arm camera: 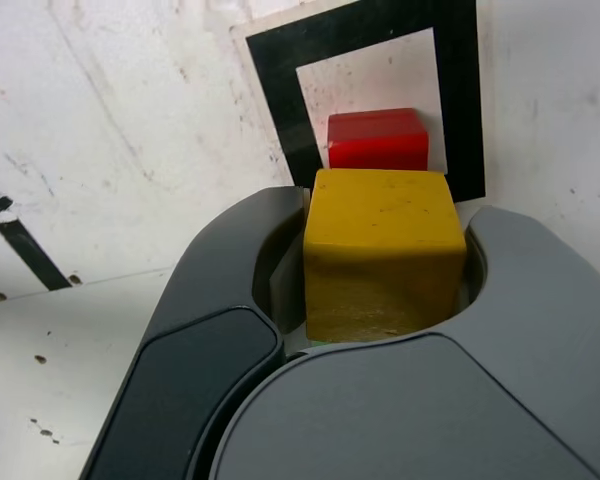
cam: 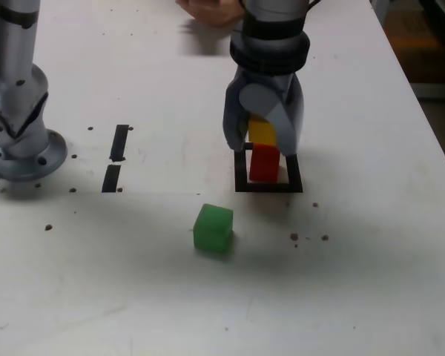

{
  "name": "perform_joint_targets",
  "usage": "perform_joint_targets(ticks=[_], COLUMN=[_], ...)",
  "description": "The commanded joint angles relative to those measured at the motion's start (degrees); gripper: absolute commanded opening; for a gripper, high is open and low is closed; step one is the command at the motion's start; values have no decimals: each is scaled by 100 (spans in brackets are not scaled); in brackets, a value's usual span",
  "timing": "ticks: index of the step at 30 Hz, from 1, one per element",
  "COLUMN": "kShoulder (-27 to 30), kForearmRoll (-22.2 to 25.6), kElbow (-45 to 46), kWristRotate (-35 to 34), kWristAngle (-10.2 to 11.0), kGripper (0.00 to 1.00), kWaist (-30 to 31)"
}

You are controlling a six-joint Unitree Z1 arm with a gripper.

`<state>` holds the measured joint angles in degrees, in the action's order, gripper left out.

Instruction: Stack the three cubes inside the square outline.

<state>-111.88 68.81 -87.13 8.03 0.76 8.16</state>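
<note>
My gripper (cam: 263,144) is shut on the yellow cube (cam: 263,132), with one jaw on each side of it. The yellow cube (arm camera: 385,250) is directly above the red cube (cam: 265,163). I cannot tell whether the two touch. The red cube (arm camera: 377,140) stands inside the square outline (cam: 268,187), a black frame (arm camera: 280,60) with a white centre, toward its near side in the exterior view. The green cube (cam: 213,228) lies alone on the white table, nearer the camera and to the exterior view's left of the outline.
The arm's base (cam: 15,141) stands at the exterior view's left. Two short black strips (cam: 119,141) lie between it and the outline. A person's hand (cam: 211,11) rests at the table's far edge. The table's edge runs down the exterior view's right.
</note>
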Motion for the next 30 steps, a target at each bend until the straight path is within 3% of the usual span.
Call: perform_joint_targets(ticks=[1, 11, 16, 21, 30], kShoulder=[-34, -143, -203, -223, -210], kForearmRoll=[-53, -484, -649, -685, -691], kElbow=[42, 249, 386, 451, 450], kWristRotate=[21, 41, 41, 41, 41], kWristAngle=[-22, -206, -264, -240, -88], kGripper=[4, 15, 33, 50, 61], kWaist=[-19, -42, -42, -42, -42])
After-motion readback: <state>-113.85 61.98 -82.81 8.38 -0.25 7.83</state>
